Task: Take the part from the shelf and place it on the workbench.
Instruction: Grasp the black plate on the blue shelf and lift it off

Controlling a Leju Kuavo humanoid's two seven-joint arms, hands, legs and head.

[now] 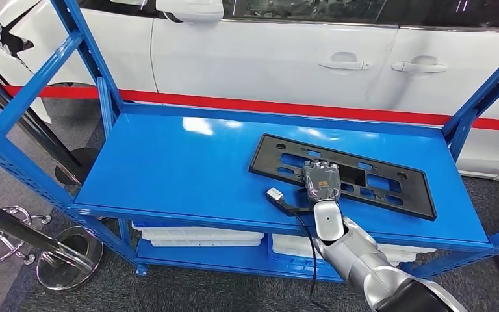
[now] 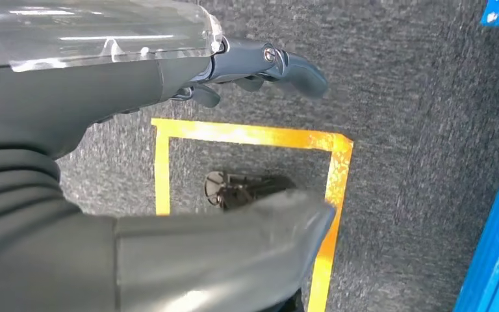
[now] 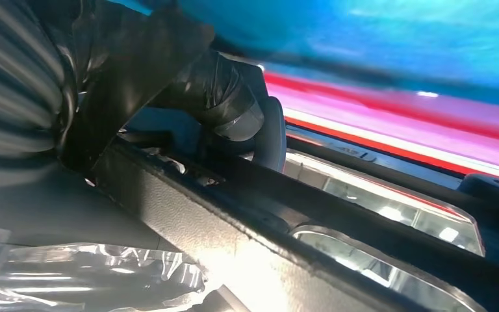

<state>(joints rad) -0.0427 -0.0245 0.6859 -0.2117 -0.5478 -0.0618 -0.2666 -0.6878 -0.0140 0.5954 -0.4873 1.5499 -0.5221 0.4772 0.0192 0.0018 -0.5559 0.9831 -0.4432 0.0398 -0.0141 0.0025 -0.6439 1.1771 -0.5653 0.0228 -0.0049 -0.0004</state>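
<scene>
- Silver right arm rises from the near right of the head view, and its right hand lies on the near long edge of the part, a flat black plate with slots cut through it.
- That part is held just above the top blue shelf, right of centre and turned a little askew to the shelf edge.
- Close up from the right wrist, dark fingers curl over the black rim of the part, and the thick thumb seems to sit on the other side of it. I judge the fingers clamped on that edge, and the plate has already left the shelf.
- Left hand hangs low over grey carpet, near a yellow taped square on the floor. Its fingers are apart and hold nothing.
- White trays lie on the lower shelf, and a white car stands on the far side behind a red stripe.
- Step in hand, as I read it: lifting the part off the shelf, the opening of the task.
- This move calls for a level, straight lift, since a wide thin plate held by one edge may sag or twist, then a clear path past the blue uprights. No bench can be seen yet.
</scene>
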